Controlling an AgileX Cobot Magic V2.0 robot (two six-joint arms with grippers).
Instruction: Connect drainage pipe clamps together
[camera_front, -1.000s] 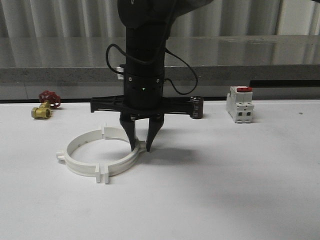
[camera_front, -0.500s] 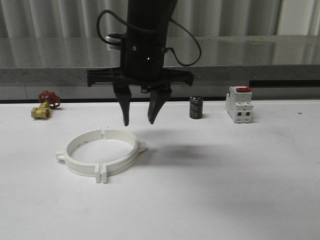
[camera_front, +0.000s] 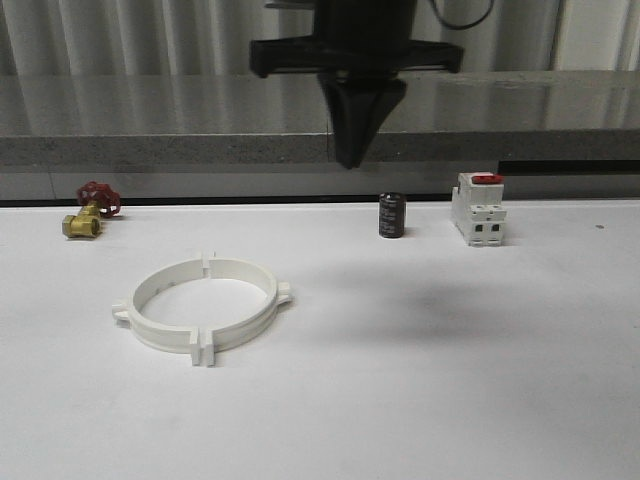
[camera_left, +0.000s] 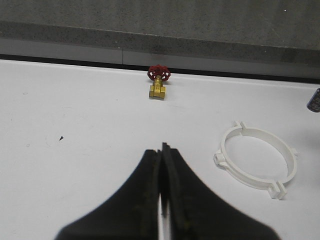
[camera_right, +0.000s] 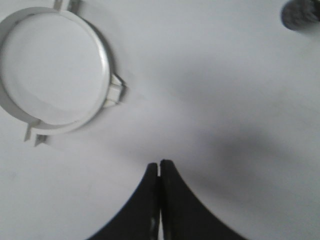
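The two white drainage pipe clamps (camera_front: 240, 336) lie joined as one ring on the white table, left of centre, with end tabs meeting at front and back and small ears at the sides. My right gripper (camera_front: 350, 160) hangs high above the table, up and to the right of the ring, shut with nothing in it. From its wrist view, the ring (camera_right: 102, 60) lies below and off to one side of the closed right gripper (camera_right: 159, 162). My left gripper (camera_left: 161, 147) is shut and empty, and the ring (camera_left: 250, 179) lies apart from it on the table.
A brass valve with a red handle (camera_front: 88, 212) sits at the far left. A black cylinder (camera_front: 391, 215) and a white breaker with a red switch (camera_front: 478, 208) stand at the back right. A grey ledge (camera_front: 150, 145) runs behind the table.
The right gripper let go of the ring's right ear, rose well above the table, drifted right and shut. The ring has stayed in place.
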